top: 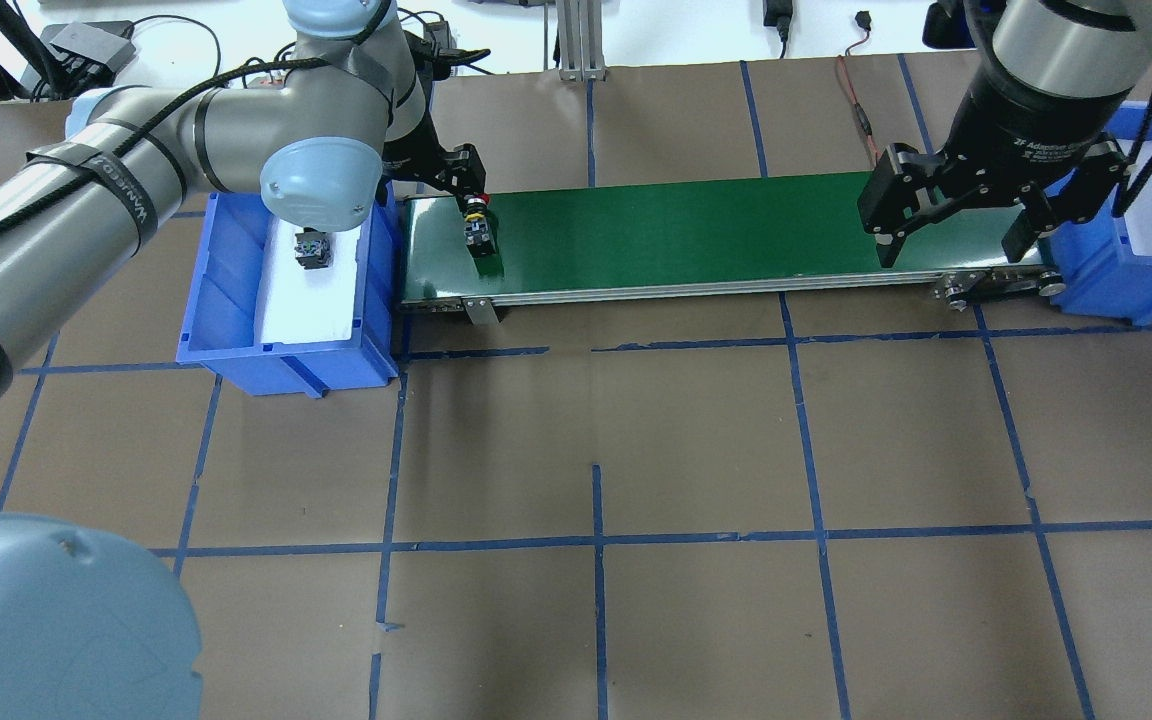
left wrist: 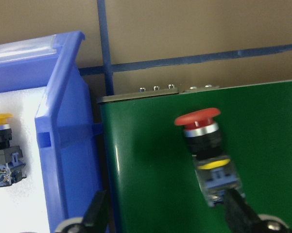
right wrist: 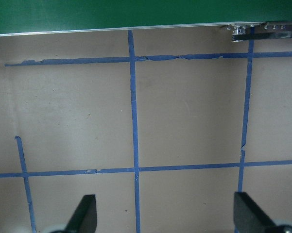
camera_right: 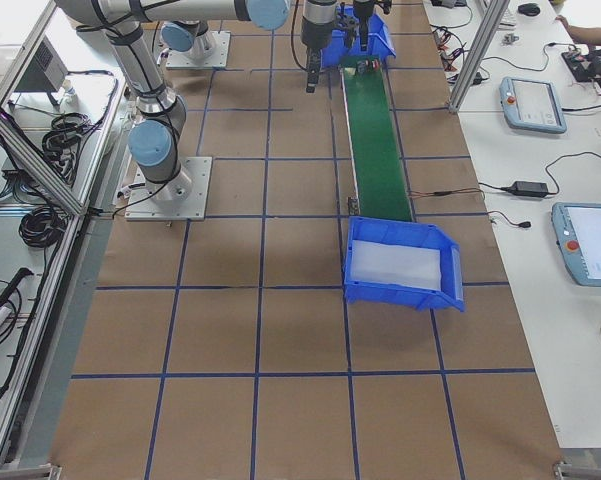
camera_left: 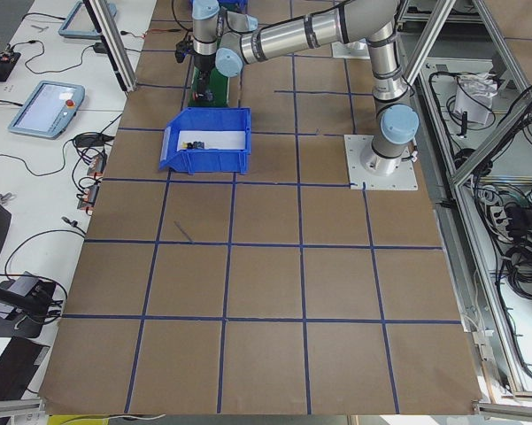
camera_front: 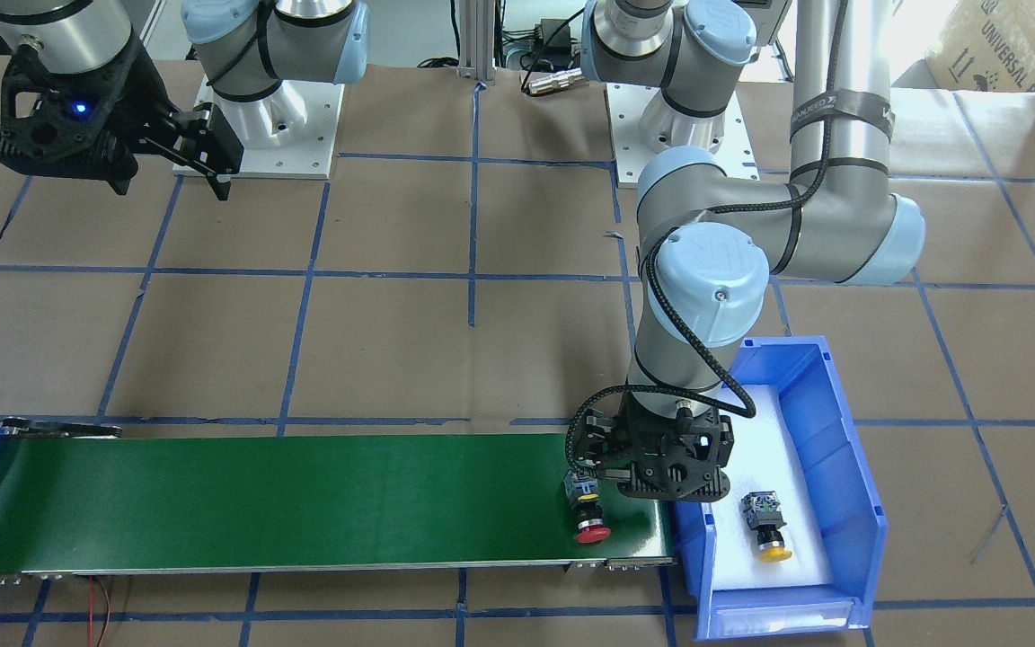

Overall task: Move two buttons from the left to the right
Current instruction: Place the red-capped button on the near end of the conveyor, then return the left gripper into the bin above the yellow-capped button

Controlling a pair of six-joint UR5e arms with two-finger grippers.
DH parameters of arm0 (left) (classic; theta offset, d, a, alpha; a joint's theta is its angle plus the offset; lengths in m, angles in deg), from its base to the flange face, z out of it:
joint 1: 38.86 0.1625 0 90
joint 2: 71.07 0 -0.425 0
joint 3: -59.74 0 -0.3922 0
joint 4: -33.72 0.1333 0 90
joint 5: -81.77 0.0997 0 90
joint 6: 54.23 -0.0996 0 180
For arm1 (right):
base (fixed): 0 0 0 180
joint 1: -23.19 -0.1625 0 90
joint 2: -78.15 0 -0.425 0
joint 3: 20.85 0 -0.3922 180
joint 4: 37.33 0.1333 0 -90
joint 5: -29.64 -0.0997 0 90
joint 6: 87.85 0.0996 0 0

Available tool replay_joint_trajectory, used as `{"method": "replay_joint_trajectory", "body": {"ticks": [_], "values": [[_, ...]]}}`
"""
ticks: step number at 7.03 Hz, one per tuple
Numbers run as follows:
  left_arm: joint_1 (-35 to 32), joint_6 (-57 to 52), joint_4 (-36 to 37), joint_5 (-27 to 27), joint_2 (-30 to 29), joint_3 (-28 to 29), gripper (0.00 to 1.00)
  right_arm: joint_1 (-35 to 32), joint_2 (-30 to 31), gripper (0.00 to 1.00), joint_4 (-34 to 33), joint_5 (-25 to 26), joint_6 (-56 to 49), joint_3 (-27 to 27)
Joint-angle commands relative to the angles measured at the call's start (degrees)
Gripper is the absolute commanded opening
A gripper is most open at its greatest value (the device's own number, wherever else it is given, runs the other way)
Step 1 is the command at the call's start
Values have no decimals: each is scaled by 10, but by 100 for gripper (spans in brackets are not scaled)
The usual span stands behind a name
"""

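Exterior front-facing view: a table (camera_front: pixel 392 341) covered in brown paper with a grid of blue tape carries a long, flat green conveyor belt (camera_front: pixel 302 499) along the operators' side. An open blue plastic bin (camera_front: pixel 850 467) lined with white foam (camera_front: pixel 809 553) stands touching the belt's end on the robot's left.

A small red push-button (camera_front: pixel 589 514), with a round red mushroom cap on a black-and-grey block body, lies on its side on the belt. It is close to the end by that bin, and its cap points toward the operators' edge. A matching yellow push-button (camera_front: pixel 767 526) lies on its side on the foam inside the bin, its cap pointing the same way.

The left gripper (left wrist: pixel 167 211) hangs low over that end of the belt with its two black fingers spread wide and holding nothing. In the left wrist view the red push-button lies between the fingers, and its block end is just beside one fingertip (left wrist: pixel 234 201). Whether they touch cannot be told.

In the overhead view the right gripper (top: pixel 951 248) hovers near the belt's far end with its fingers also spread wide and holding nothing. A second blue plastic bin (top: pixel 1126 285) stands at that end.
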Motion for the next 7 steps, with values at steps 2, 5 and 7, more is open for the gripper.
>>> {"method": "replay_joint_trajectory", "body": {"ticks": [2, 5, 7], "values": [[62, -20, -58, 23, 30, 4, 100, 0, 0, 100, 0, 0, 0, 0], [122, -34, -112, 18, 45, 3, 100, 0, 0, 100, 0, 0, 0, 0], [128, -33, -105, 13, 29, 3, 100, 0, 0, 100, 0, 0, 1, 0]]}}
